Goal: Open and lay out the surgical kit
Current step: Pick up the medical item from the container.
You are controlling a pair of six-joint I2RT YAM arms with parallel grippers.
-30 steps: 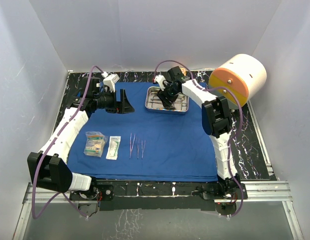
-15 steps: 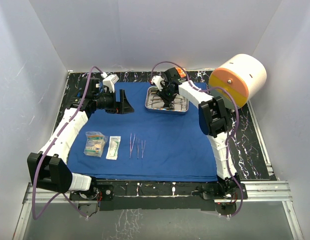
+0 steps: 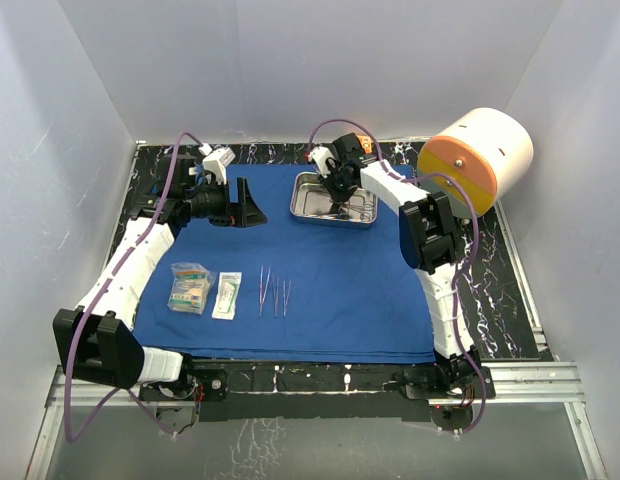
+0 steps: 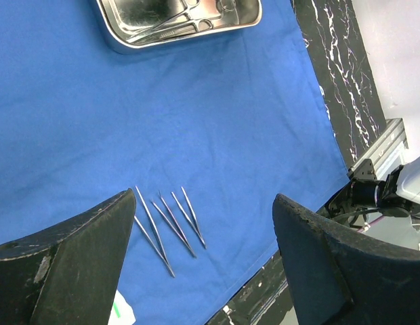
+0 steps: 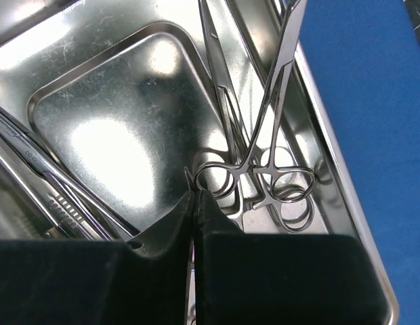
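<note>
The royal-blue cloth (image 3: 340, 280) of the surgical kit lies spread flat over the table. At its far edge stands the steel tray (image 3: 302, 200), with scissors-like clamps (image 5: 278, 101) inside. My right gripper (image 5: 194, 193) reaches down into the tray (image 5: 115, 135), shut on the left finger ring of one clamp. Three slender forceps (image 3: 274, 292) lie side by side near the front, beside two small packets (image 3: 190, 287) (image 3: 227, 295). My left gripper (image 4: 204, 198) hangs open above the cloth at the left rear, holding nothing, and the forceps (image 4: 166, 227) show between its fingers.
A big white-and-orange cylinder (image 3: 477, 160) sits at the back right. A small orange box (image 3: 362, 143) peeks out behind the right wrist. Black marbled tabletop (image 3: 500, 290) borders the cloth, and white walls close in on three sides.
My right gripper's jaws have closed inside the tray, onto a clamp's ring. The right wrist shifted slightly over the tray. The left arm has barely moved.
</note>
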